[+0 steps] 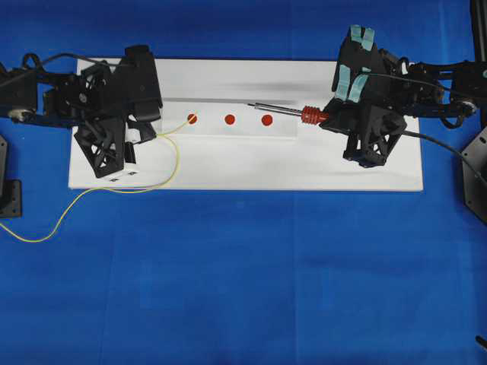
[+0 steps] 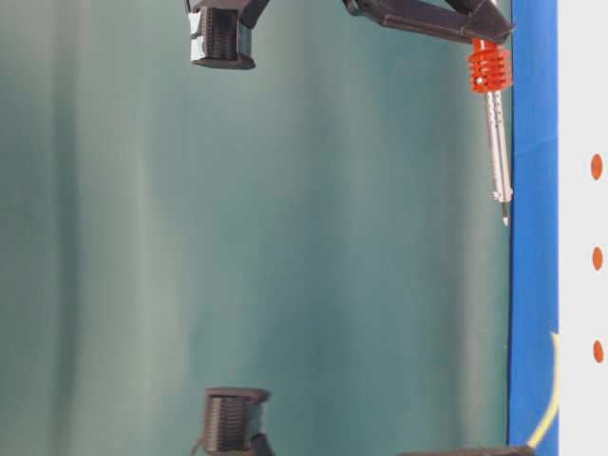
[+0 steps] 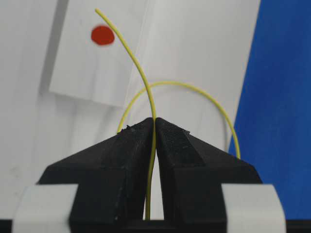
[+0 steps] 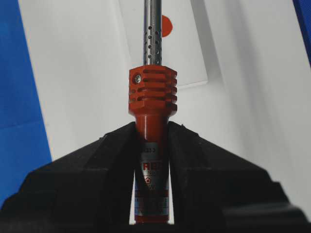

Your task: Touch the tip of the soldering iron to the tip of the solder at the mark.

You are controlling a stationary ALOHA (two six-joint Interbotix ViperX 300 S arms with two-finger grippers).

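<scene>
The left gripper had its fingers pinched on the solder, whose free end curved up beside the leftmost red dot on the white board. The right gripper clamped the soldering iron by its handle, its tip held above the board, well apart from the solder.
</scene>
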